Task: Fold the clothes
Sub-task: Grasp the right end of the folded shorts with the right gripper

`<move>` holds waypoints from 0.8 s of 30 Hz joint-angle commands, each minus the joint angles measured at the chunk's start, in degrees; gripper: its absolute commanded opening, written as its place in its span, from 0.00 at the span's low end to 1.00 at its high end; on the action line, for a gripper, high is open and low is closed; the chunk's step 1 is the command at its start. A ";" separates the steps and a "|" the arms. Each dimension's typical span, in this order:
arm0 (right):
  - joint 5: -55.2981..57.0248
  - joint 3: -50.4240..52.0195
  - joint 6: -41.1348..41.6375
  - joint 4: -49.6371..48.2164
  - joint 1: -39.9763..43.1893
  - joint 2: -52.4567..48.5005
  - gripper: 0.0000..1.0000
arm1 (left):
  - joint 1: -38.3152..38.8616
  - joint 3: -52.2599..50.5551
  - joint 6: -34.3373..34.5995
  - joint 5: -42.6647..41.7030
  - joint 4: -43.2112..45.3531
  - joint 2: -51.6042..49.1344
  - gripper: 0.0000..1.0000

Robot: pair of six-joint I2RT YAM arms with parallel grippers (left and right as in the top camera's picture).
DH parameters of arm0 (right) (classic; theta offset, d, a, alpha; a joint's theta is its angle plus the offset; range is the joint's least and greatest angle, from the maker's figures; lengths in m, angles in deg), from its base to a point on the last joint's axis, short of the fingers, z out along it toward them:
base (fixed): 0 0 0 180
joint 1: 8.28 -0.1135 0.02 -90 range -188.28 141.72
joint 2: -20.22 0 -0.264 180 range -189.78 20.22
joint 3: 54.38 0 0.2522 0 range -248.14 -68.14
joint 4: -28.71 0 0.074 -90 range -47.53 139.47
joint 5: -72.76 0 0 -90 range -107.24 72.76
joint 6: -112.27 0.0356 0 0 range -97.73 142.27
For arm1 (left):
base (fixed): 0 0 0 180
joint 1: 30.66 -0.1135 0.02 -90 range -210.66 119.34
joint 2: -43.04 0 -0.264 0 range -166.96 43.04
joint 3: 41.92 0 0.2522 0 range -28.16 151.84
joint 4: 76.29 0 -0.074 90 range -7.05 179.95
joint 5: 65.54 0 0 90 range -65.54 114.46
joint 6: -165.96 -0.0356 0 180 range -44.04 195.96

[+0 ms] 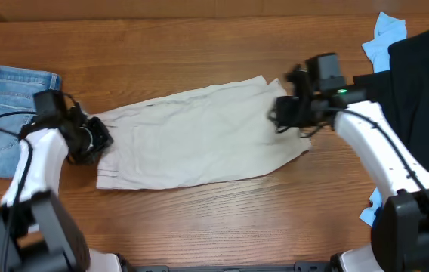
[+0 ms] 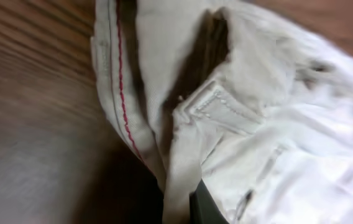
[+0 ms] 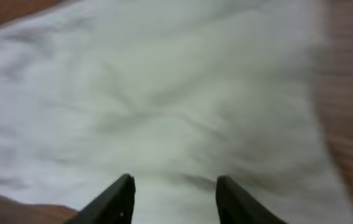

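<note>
Grabbing stage: my left gripper looks pinched on the shorts at the waistband, right gripper spread wide over the opposite end. Next I'd say close the right, then fold over.

Left arm, right arm bent inward, wrists low; right fingers spread apart; left fingers mostly hidden

No text, label, brand, number or sign can be read in any view; the shorts show only stitching, too blurred for lettering.
</note>
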 commanded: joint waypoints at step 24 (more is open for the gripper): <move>-22.60 -1.36 14.29 -30.80 -24.63 -27.26 0.30 | 2.78 9.70 16.57 -20.76 3.10 17.16 0.04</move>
